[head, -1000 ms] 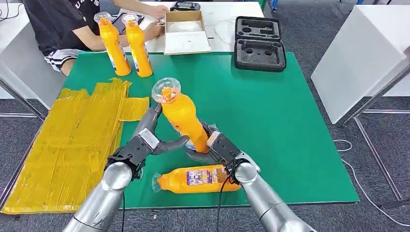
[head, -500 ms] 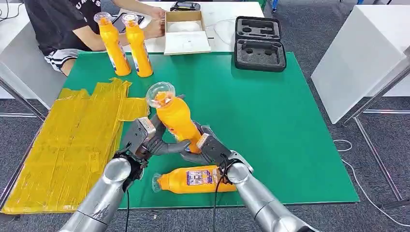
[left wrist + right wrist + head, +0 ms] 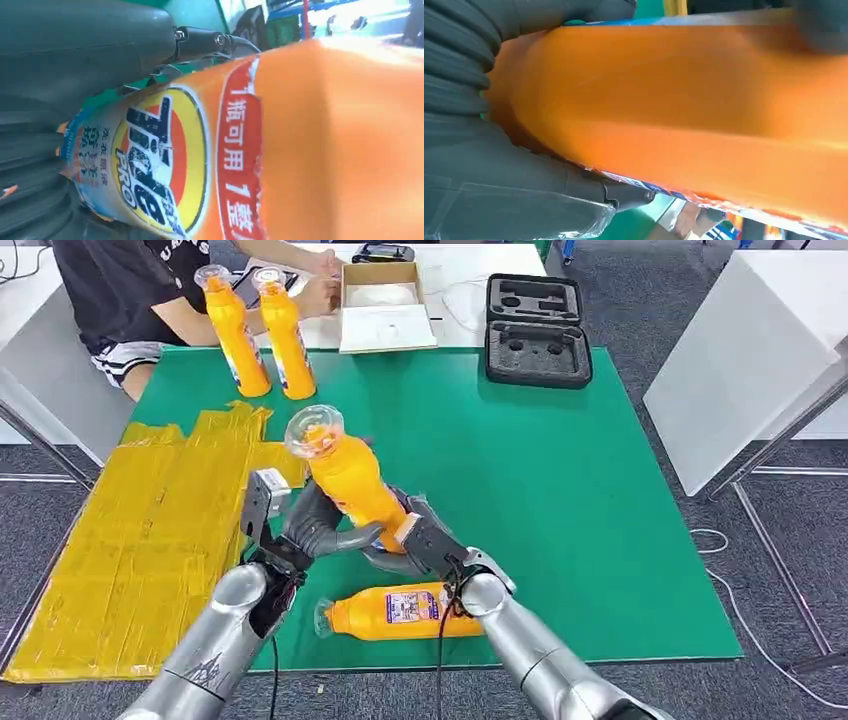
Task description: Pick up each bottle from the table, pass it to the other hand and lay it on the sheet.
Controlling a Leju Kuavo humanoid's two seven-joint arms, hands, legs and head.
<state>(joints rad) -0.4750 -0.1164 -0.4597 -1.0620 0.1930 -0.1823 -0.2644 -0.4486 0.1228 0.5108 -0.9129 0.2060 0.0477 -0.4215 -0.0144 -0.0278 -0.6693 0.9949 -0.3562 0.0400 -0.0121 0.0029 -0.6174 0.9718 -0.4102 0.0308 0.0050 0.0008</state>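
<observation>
In the head view a tilted bottle [image 3: 345, 480] is gripped above the desk [image 3: 560, 490] by both the left hand [image 3: 300, 530] and the right hand [image 3: 415, 545] — the handover is judged under way. In the wrist views, fingers are seen wrapped on it; release by the right, then laying on the sheet [image 3: 140, 540], is called for.

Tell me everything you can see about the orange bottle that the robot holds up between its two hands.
The held bottle is orange, looks like plastic, and has a clear domed cap over its top. It bears a printed label with a yellow, red and blue logo and Chinese characters. It is lifted above the green table, tilted with its cap toward the yellow sheet. The left hand and the right hand both grip its lower body from opposite sides.
</observation>
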